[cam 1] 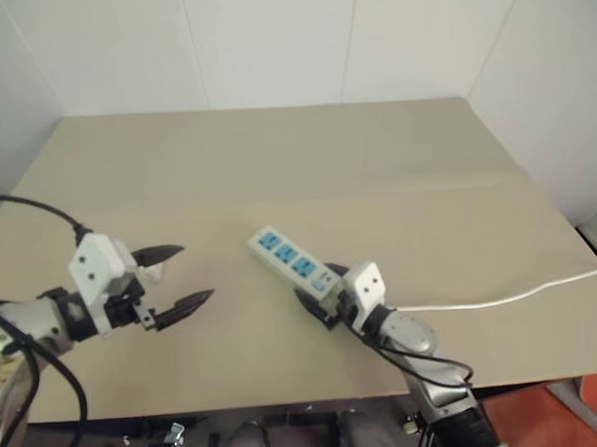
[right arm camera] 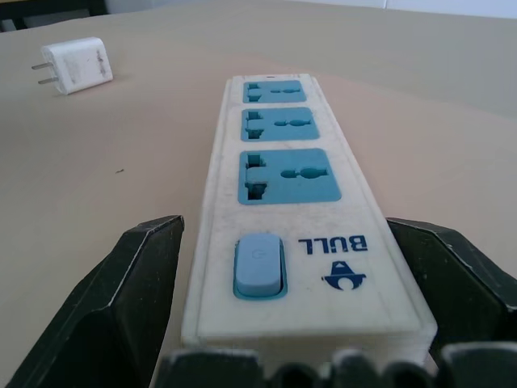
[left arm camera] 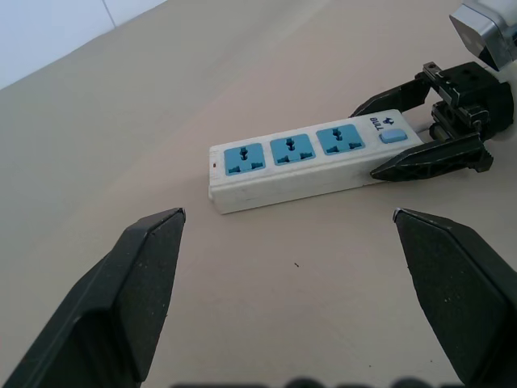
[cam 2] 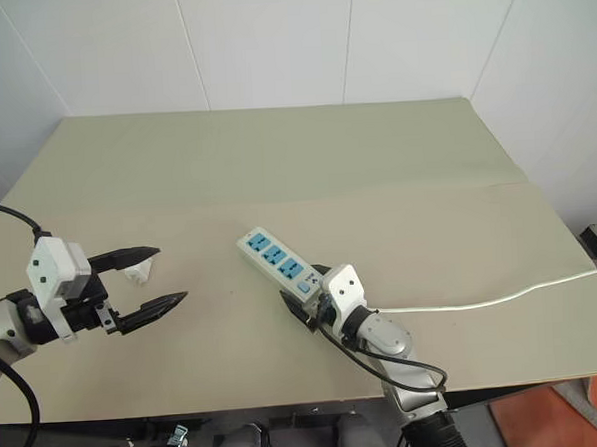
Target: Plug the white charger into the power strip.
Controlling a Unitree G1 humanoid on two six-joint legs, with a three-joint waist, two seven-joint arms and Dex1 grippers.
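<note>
While the power strip (cam 2: 276, 261) is straddled at its switch end by the wide-open right pincer (cam 2: 301, 305), the white charger (right arm camera: 74, 65) is left lying on the table (cam 2: 376, 169) beside the wide-open left pincer (cam 2: 161, 279).

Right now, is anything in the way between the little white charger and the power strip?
Nothing visible. The white charger lies on bare table apart from the power strip, with open tabletop between them. The right hand straddles the strip's switch end only.
</note>
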